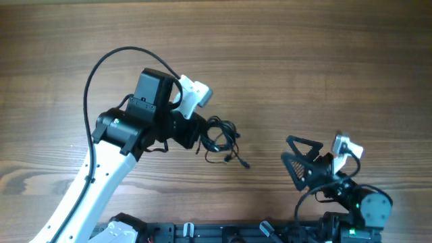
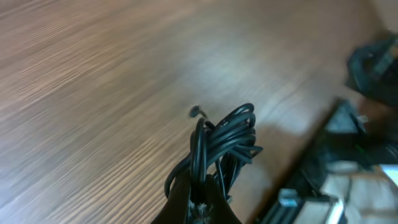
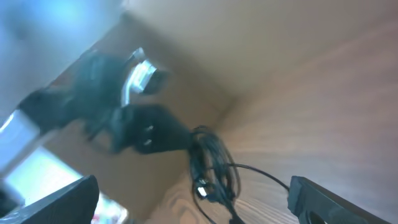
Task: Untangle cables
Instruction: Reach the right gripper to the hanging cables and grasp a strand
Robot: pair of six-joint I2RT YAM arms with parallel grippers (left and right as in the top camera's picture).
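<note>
The left hand pinches the knotted black cables, a loose end hanging above the wooden worktop. The right hand, spread wide, sits well apart from them.

Black cables are held above a brown wood-grain table.

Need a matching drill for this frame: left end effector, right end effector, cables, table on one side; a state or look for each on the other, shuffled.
Column 1
1. left end effector
2. right end effector
3. cables
4. table

Column 2
A. wood grain
B. open, apart from the cables
C. black, bunched in loops
D. shut on the cables

Pairs: 1-D, 2-B, 3-C, 4-A
</note>
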